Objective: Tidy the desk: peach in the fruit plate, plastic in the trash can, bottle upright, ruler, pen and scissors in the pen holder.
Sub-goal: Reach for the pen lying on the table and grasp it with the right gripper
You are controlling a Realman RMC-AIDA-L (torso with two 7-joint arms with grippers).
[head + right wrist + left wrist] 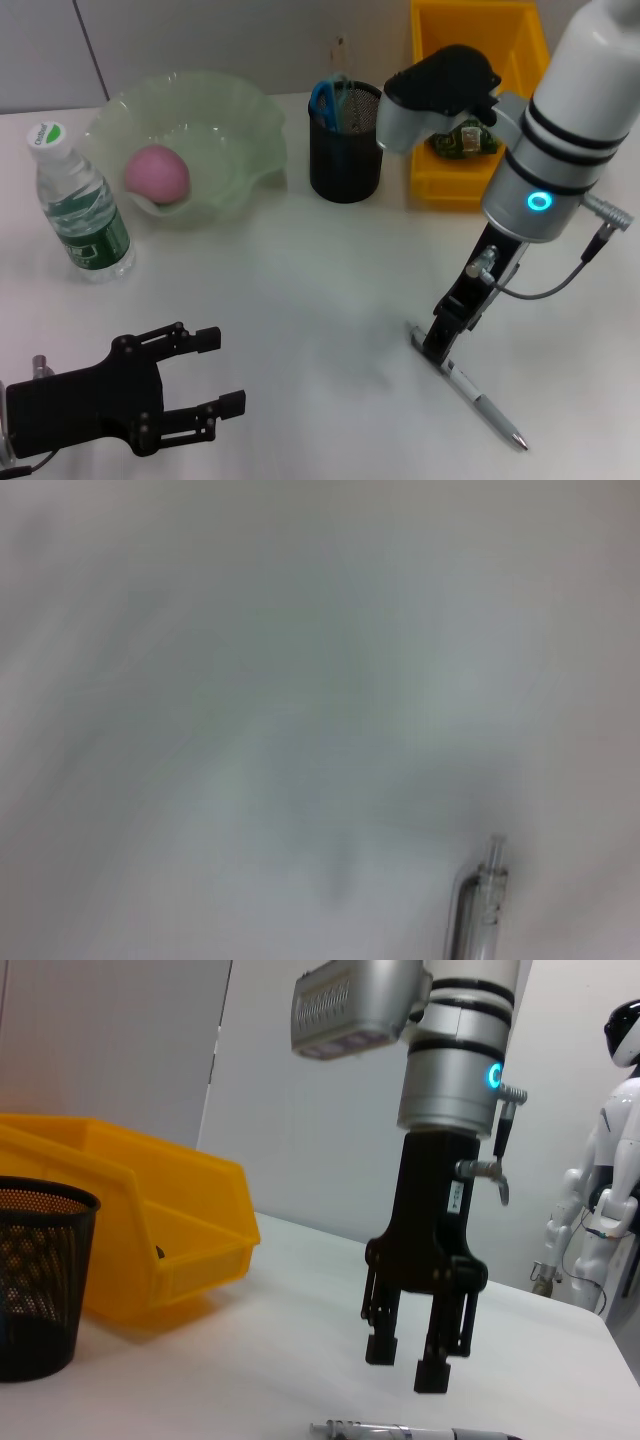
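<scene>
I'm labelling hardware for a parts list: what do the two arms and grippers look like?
The right arm is white and silver with black bands, a glowing cyan ring and a grey cable; its right gripper is black with two blocky fingers. The left gripper is matte black, flat-framed, with two straight fingers.

Overall light: bright and even over my white desk (300, 280), from overhead.
Shadows: soft and faint; a pale one under my right gripper (437, 345) beside the pen (480, 405), and a dim smudge below my left gripper (215, 375).
Glare: a small sheen on the bottle (85, 215) and on the green plate (215, 120); my right arm's ring light glows cyan.
Blur: my right wrist view is heavily out of focus, the desk a grey-green haze.
Sharpness: head and left wrist views are clear.
</scene>
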